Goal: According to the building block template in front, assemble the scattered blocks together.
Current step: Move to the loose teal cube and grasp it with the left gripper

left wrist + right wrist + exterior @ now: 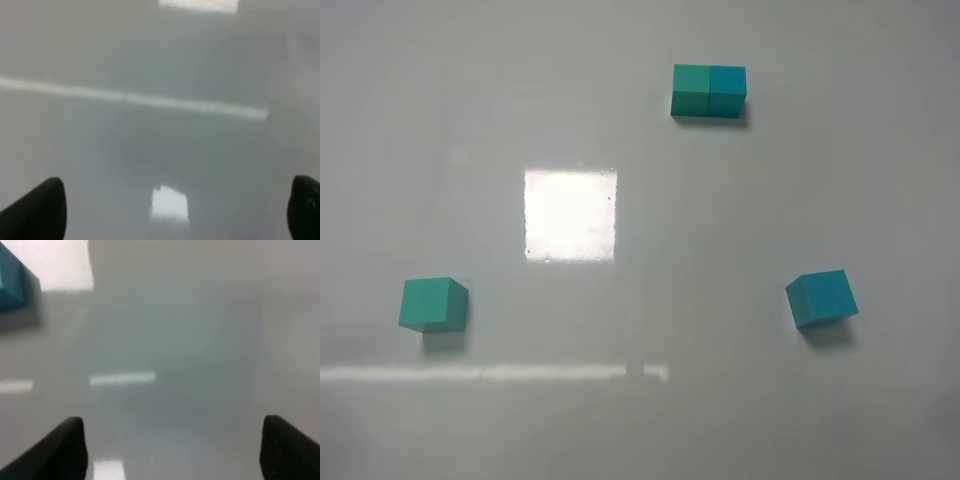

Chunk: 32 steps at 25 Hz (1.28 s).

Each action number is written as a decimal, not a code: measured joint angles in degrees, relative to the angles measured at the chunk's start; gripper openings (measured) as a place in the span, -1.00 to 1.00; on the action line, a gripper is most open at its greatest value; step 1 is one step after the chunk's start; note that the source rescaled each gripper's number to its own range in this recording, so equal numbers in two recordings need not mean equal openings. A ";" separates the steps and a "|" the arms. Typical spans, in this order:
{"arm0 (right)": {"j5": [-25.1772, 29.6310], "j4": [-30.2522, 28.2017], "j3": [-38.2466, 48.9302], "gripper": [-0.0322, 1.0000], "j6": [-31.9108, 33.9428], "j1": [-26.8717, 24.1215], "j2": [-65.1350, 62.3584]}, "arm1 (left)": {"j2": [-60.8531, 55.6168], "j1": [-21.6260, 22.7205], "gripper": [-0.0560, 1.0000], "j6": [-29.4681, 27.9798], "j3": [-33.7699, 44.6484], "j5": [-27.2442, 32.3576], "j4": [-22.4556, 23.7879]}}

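Note:
The template (709,91) is a short green-and-blue two-cube bar at the far middle-right of the table, green half on the left. The loose teal-green cube (433,304) sits at the near left. The loose cyan-blue cube (821,298) sits at the near right, turned slightly; its corner also shows in the right wrist view (12,282). Neither arm shows in the exterior high view. My left gripper (175,210) is open and empty over bare table. My right gripper (175,450) is open and empty, well apart from the blue cube.
The table (640,420) is a glossy grey-white surface with a bright square light reflection (570,213) in the middle and a thin reflected strip (490,373) near the front. No other objects are in view.

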 joint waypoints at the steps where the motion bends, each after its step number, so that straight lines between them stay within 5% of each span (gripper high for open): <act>1: 0.00 0.00 0.00 0.36 0.00 0.00 0.00 | 0.00 0.00 0.99 0.00 0.00 0.00 0.05; 13: 0.00 0.00 0.00 0.36 0.00 0.00 0.00 | 0.00 0.00 0.99 0.59 0.00 0.00 0.97; 20: 0.00 0.00 0.00 0.36 0.00 0.00 0.00 | 6.82 0.00 0.96 12.75 -4.21 7.37 0.21; 26: 0.00 0.00 0.00 0.36 0.00 0.00 0.00 | 24.20 -0.48 0.95 21.74 -19.22 9.66 -0.60; 32: 0.00 0.00 0.00 0.36 0.00 0.00 0.00 | 41.51 -13.10 0.98 24.67 -35.10 9.88 -0.53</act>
